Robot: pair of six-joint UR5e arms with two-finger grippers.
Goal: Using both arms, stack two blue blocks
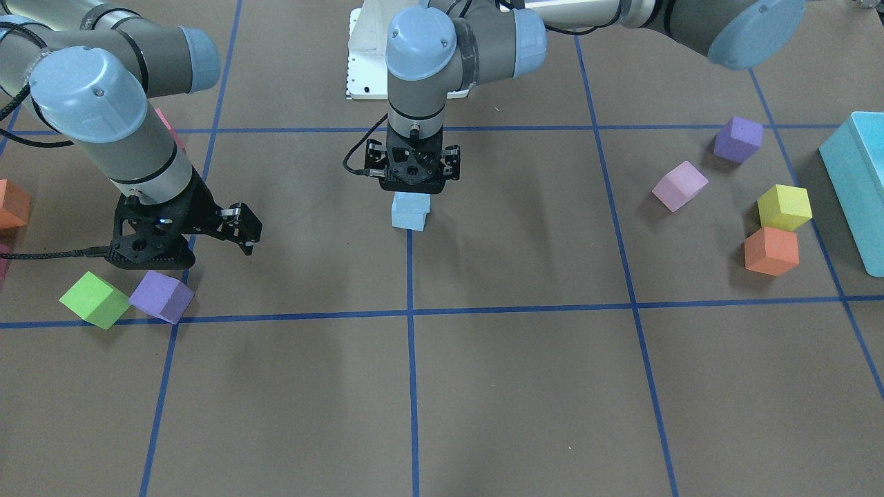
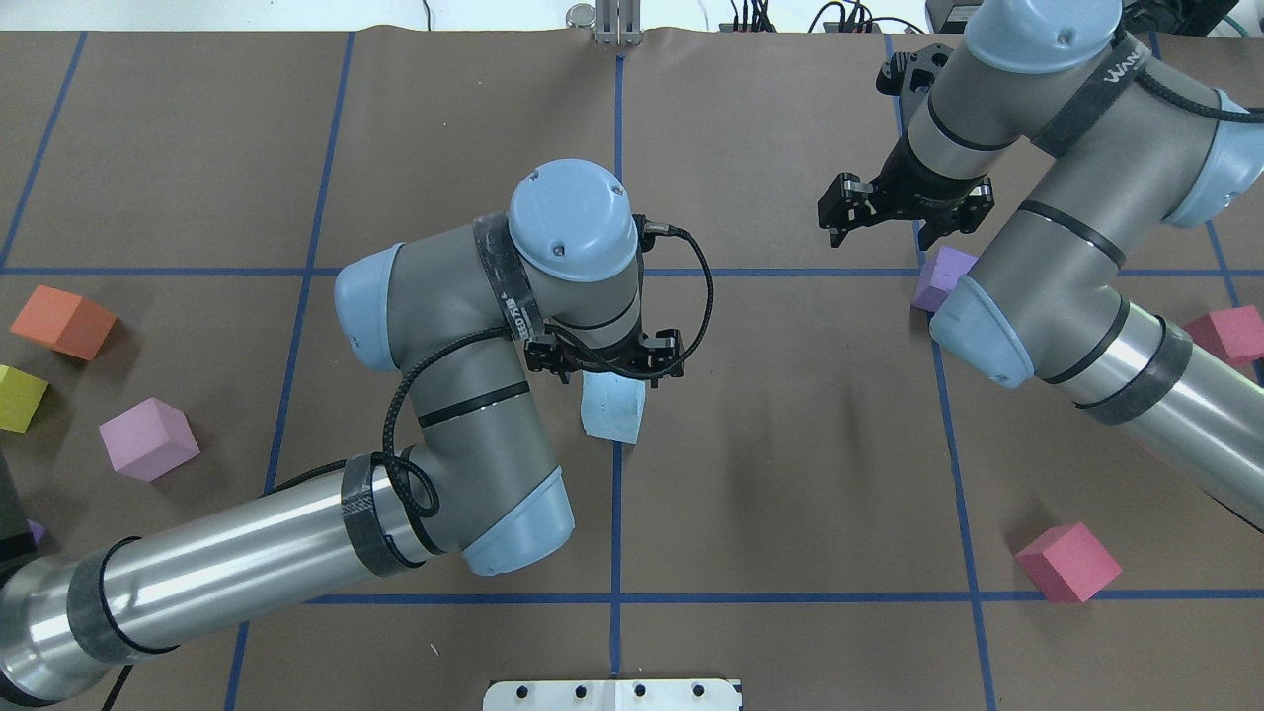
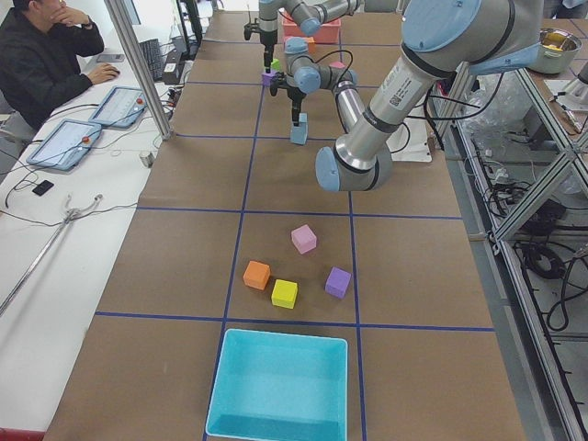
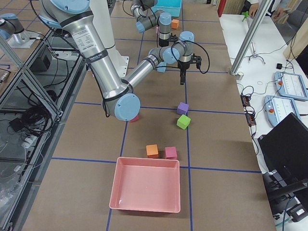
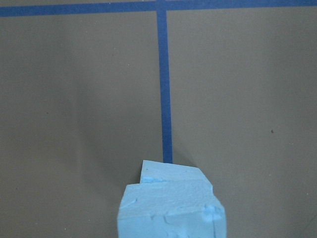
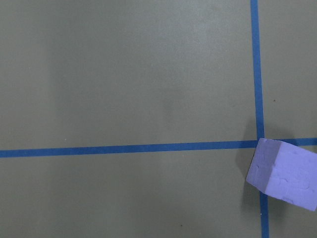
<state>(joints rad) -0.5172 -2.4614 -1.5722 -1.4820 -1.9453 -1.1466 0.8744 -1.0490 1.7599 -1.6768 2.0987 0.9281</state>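
The two blue blocks stand as a stack on the centre tape line: the upper blue block [image 1: 412,201] rests on the lower blue block [image 1: 407,221], slightly askew. In the left wrist view the upper block [image 5: 171,210] fills the bottom edge, with the lower block [image 5: 171,172] showing beyond it. My left gripper [image 1: 412,188] points straight down over the stack [image 2: 612,405] and is open, holding nothing; its fingertips are hidden. My right gripper [image 1: 238,231] hangs open and empty off to the side, next to a purple cube [image 6: 282,173].
A green cube [image 1: 93,298] and the purple cube [image 1: 162,295] lie by the right gripper. Purple [image 1: 737,138], pink [image 1: 680,185], yellow [image 1: 784,207] and orange [image 1: 771,250] cubes lie near the teal bin [image 1: 860,186]. A pink tray [image 4: 144,185] stands at the other end.
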